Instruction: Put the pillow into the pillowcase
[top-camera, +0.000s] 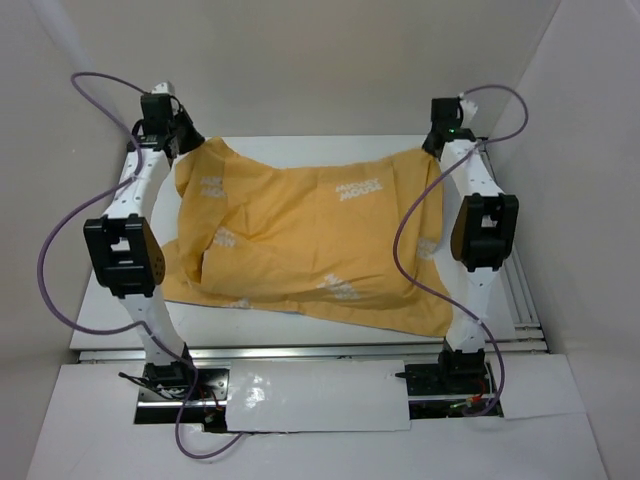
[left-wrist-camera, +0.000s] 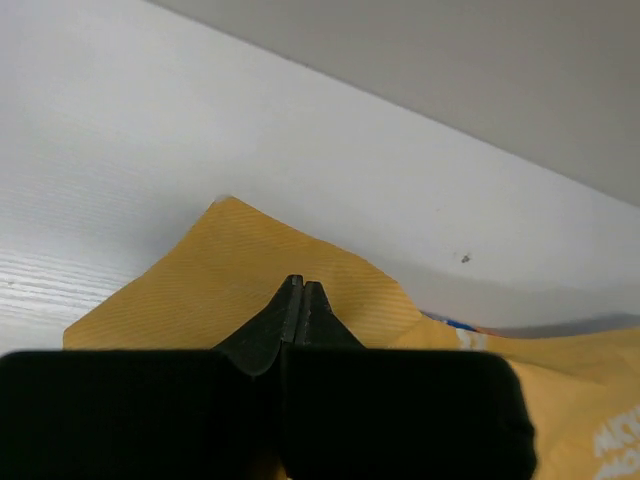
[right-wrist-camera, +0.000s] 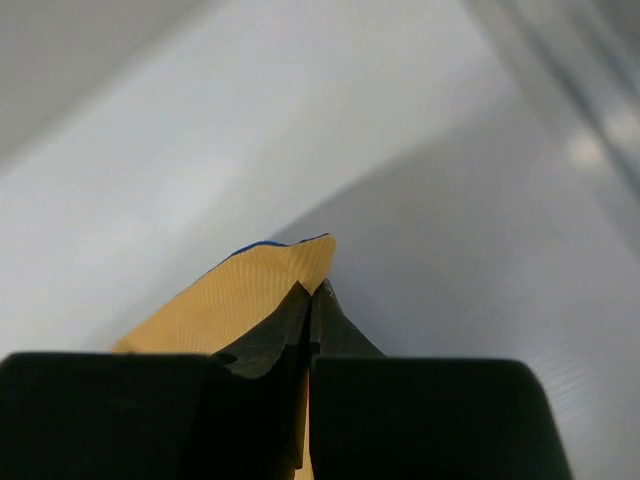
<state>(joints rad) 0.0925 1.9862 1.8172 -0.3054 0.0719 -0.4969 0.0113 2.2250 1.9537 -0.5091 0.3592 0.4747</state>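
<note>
The pillowcase (top-camera: 300, 235) lies spread over the table with its orange-yellow side out and white lettering on it. It bulges in the middle. The pillow is hidden. My left gripper (top-camera: 185, 140) is at the far left corner, shut on the pillowcase. In the left wrist view its jaws (left-wrist-camera: 301, 285) meet on orange cloth (left-wrist-camera: 230, 260). My right gripper (top-camera: 437, 150) is at the far right corner. In the right wrist view its jaws (right-wrist-camera: 312, 290) pinch the pillowcase corner (right-wrist-camera: 250, 290), which shows a thin blue edge.
The white table (top-camera: 300, 330) is walled in by white panels at the back and both sides. Aluminium rails (top-camera: 525, 300) run along its right edge. A glossy white sheet (top-camera: 320, 395) lies between the arm bases. Purple cables loop beside each arm.
</note>
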